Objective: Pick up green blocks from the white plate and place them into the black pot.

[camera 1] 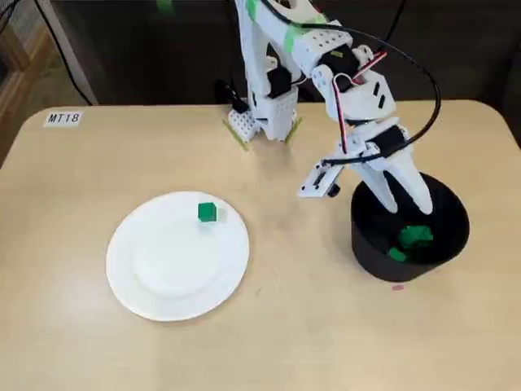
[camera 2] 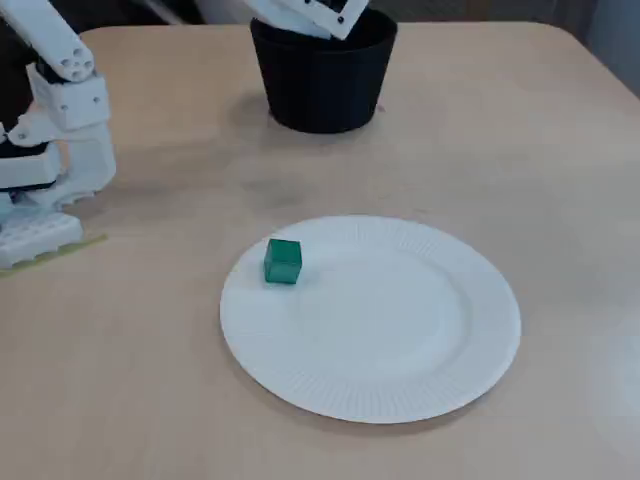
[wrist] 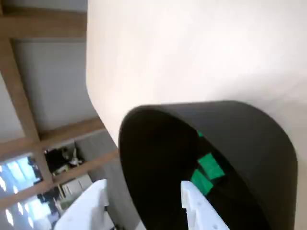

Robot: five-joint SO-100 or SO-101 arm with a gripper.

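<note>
Gripper [camera 1: 407, 209] spread wide, empty, tips inside black pot [camera 1: 366, 244]; green blocks [camera 1: 417, 236] directly below. Risk: if it retracts sideways, a finger hooks the rim and tips the pot.

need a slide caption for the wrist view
Open white end effector poised over the round black pot, with small green blocks lying inside it.

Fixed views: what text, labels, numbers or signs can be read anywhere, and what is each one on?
"MT18": on a white label stuck to the table, near its far left corner in a fixed view.
Small pink mark on the table beside the black pot: too small to read.
White plate, green block, arm: no text visible.
</note>
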